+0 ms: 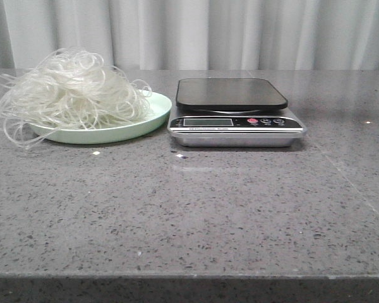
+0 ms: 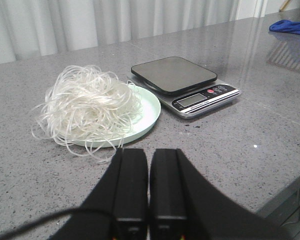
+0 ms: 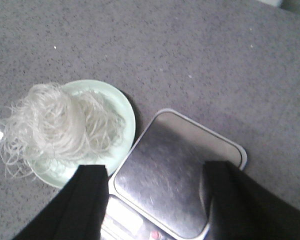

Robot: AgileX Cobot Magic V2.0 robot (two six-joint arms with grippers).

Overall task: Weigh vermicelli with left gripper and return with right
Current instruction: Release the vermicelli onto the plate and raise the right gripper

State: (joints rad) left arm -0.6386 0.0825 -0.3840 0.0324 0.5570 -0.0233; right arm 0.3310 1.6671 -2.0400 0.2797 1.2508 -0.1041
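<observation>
The vermicelli (image 1: 66, 91) is a loose whitish tangle heaped on a pale green plate (image 1: 153, 117) at the back left; strands spill over the plate's left rim. It also shows in the left wrist view (image 2: 90, 105) and the right wrist view (image 3: 55, 125). A digital scale (image 1: 232, 95) with a dark platform stands right of the plate, bare. My left gripper (image 2: 149, 155) is shut and empty, short of the plate. My right gripper (image 3: 155, 172) is open and empty, high above the scale (image 3: 170, 170). Neither gripper shows in the front view.
The grey speckled stone table (image 1: 189, 214) reaches a front edge near the camera. White curtains (image 1: 240, 31) hang behind. A blue cloth (image 2: 290, 26) lies far off at the table's right in the left wrist view.
</observation>
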